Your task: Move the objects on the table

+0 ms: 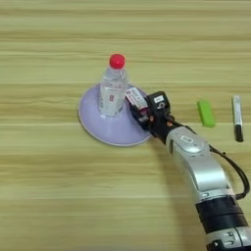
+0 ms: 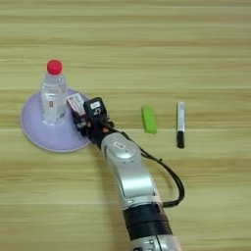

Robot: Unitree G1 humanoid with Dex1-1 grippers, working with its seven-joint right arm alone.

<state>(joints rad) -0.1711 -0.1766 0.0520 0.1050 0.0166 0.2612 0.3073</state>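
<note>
Left of centre: clear plastic bottle with red cap [image 1: 112, 88] upright on round lilac plate [image 1: 98, 130]. Two-fingered black gripper [image 1: 139, 110] pinches small flat red-and-white box [image 1: 136, 98] over the plate's right rim, beside the bottle. Box likely light, stiff; edge grip suits. Small bright-green oblong block [image 1: 206, 113] at right, on light-yellow wooden table [image 1: 49, 196].

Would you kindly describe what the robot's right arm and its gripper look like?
The forearm is a rounded silver shell that meets a black cuff lower down, with more silver below it. A thin black cable loops along its outer side. The gripper is black, with a small white label on top and a spot of orange-red at the wrist.
</note>
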